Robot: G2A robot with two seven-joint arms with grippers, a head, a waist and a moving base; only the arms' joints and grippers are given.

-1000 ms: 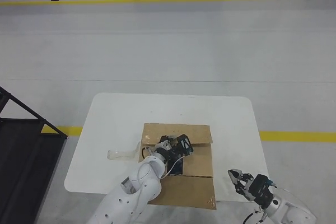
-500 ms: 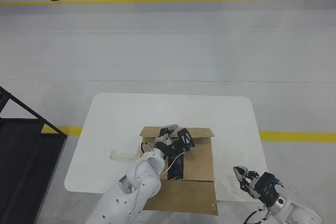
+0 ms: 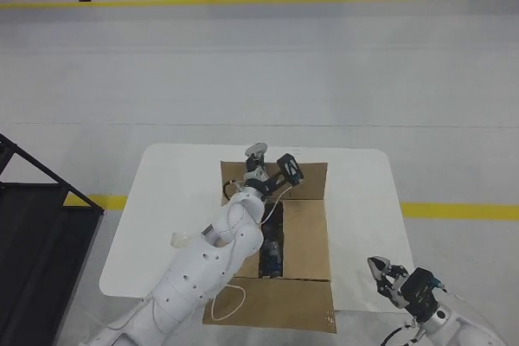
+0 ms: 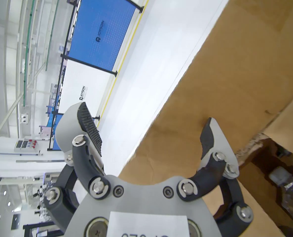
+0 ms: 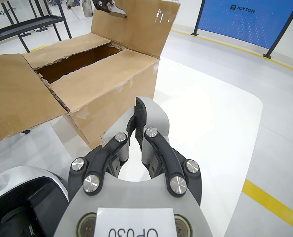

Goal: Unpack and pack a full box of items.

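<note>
- your left gripper (image 4: 146,115) sits at the top edge of the box's far flap (image 5: 134,23). its fingers are spread wide, one on the cardboard side and one out over the tabletop, with nothing pinched.
- your right gripper (image 5: 137,109) hangs over the tabletop's near right corner, fingers pressed together on nothing, well apart from the box.
- the cardboard box (image 3: 304,246) stands mid-tabletop, close to the near edge. its far flap is upright and the near flap (image 3: 277,313) folds out past the near edge. the two side flaps lie almost flat with a dark slot between them.
- through that slot you can see a clear bottle (image 3: 272,256) inside the box.
- the left arm lies over the box's left side and hides part of it.
- a clear strip (image 3: 178,237) lies near the tabletop's left edge, partly under the arm.
- the tabletop (image 3: 182,182) is white with rounded corners.
- around it you have grey floor with a yellow line (image 3: 467,210), a black rack (image 3: 26,242) off the left edge, and blue panels (image 5: 247,8) beyond.
</note>
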